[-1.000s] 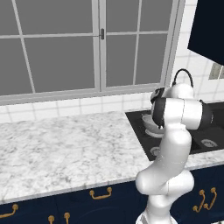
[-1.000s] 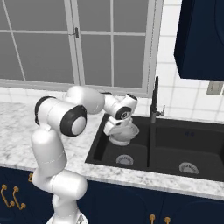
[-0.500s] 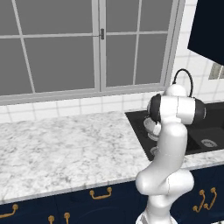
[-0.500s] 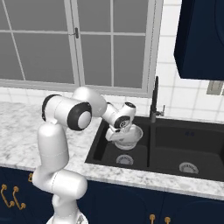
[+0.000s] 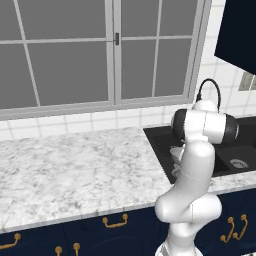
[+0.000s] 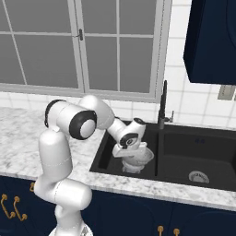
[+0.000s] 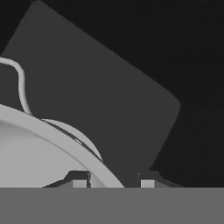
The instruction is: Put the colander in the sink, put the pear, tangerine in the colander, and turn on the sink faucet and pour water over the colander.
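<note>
End effector [image 7: 113, 181] pinching rim of round silvery holey metal colander [image 6: 137, 157], low inside left bowl of big black sink [image 6: 177, 152]. I lower slow, keep level, drop only when bottom touches.

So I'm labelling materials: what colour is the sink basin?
Matte black; the sink shows best in the right base view.

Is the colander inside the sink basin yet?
Yes: the colander, gripped at its rim by the gripper, sits low within the sink's left basin.

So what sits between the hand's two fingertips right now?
In the hand view, the colander rim passes between the fingertips of the hand, above the dark sink floor.
</note>
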